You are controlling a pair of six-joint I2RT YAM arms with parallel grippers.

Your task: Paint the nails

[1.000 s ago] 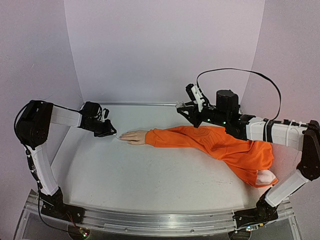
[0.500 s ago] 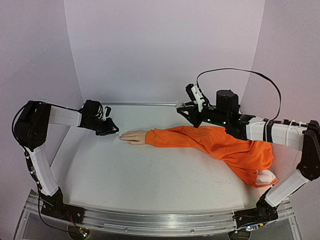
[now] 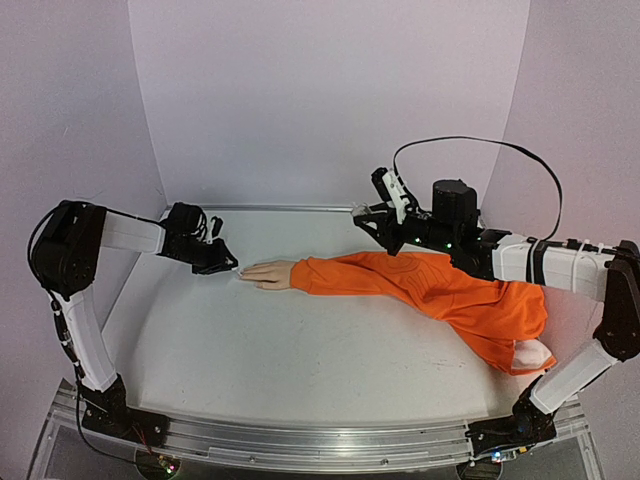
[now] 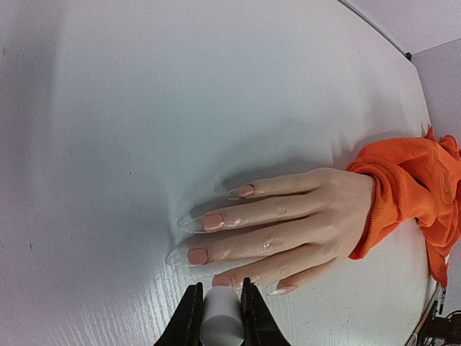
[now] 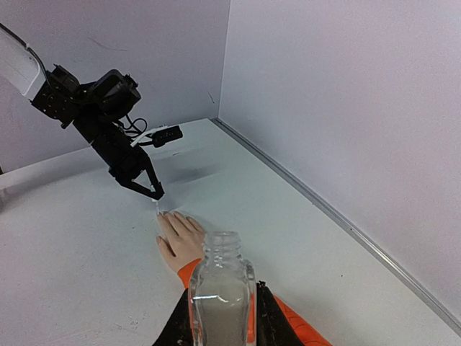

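The pale mannequin hand (image 3: 268, 273) lies flat on the table, sticking out of an orange sleeve (image 3: 420, 285). In the left wrist view the hand (image 4: 295, 220) shows pink nails (image 4: 213, 221) with long clear tips. My left gripper (image 4: 220, 306) is shut on a small white cylindrical brush cap (image 4: 220, 324), right at the fingertip nearest the camera (image 4: 222, 280). From above, the left gripper (image 3: 224, 266) sits just left of the fingertips. My right gripper (image 5: 220, 317) is shut on a small clear open bottle (image 5: 221, 288), held above the sleeve (image 3: 372, 222).
The sleeve runs right to a bunched orange heap (image 3: 510, 330) near the right arm. White walls enclose the table on three sides, with a metal strip (image 5: 338, 220) along the back edge.
My left gripper has edged slightly right toward the fingertips. The right arm and the bottle have not moved.
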